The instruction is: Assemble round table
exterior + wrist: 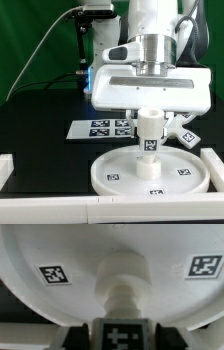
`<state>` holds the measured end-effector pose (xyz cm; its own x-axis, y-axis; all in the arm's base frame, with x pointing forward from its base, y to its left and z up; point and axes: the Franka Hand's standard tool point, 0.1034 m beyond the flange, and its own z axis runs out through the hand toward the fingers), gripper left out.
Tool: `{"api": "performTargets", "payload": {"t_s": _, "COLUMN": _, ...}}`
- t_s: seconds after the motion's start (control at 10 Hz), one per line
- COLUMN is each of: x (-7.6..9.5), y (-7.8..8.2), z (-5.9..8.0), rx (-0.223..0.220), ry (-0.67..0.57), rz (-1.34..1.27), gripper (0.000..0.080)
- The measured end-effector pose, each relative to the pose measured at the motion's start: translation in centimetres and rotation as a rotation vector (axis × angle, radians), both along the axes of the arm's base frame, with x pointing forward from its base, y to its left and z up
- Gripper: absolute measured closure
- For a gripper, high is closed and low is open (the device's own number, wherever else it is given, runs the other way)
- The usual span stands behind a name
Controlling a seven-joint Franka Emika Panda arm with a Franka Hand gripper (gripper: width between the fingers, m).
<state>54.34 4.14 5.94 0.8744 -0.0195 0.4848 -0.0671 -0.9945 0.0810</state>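
Clamped on the short white plastic cylinder leg (149, 133), the two-finger gripper (148, 111) should turn it plumb into what seems the hub (150, 156) of the large white rimmed disc (108, 176).

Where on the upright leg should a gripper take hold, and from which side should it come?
Grip the leg at its top end, coming down from above at a slant. It stands upright at the middle of the disc, so its lower end probably has to stay free to seat there. The gripper is shut on it in just this way.
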Motion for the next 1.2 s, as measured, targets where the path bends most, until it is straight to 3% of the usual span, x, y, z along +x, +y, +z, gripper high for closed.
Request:
{"api": "performTargets", "payload": {"t_s": 0.1, "x": -0.3, "y": 0.1, "z": -0.6, "rx": -0.003, "ry": 0.01, "rz": 0.002, "gripper": 0.0489}}
{"api": "performTargets", "payload": {"t_s": 0.7, "x": -0.2, "y": 0.2, "z": -0.6, "rx": -0.002, "ry": 0.0, "rz": -0.006, "gripper": 0.0489}}
{"api": "performTargets", "payload": {"t_s": 0.9, "x": -0.4, "y": 0.1, "z": -0.9, "rx": -0.004, "ry": 0.015, "rz": -0.003, "gripper": 0.0447}}
{"api": "performTargets", "payload": {"t_s": 1.0, "x": -0.4, "y": 0.2, "z": -0.7, "rx": -0.002, "ry": 0.027, "rz": 0.001, "gripper": 0.0271}}
{"api": "performTargets", "payload": {"t_s": 1.1, "x": -0.2, "y": 0.5, "z": 0.5, "rx": 0.01, "ry": 0.031, "rz": 0.005, "gripper": 0.0171}}
{"api": "performTargets", "payload": {"t_s": 1.2, "x": 0.0, "y": 0.5, "z": 1.6, "rx": 0.02, "ry": 0.033, "rz": 0.008, "gripper": 0.0171}}
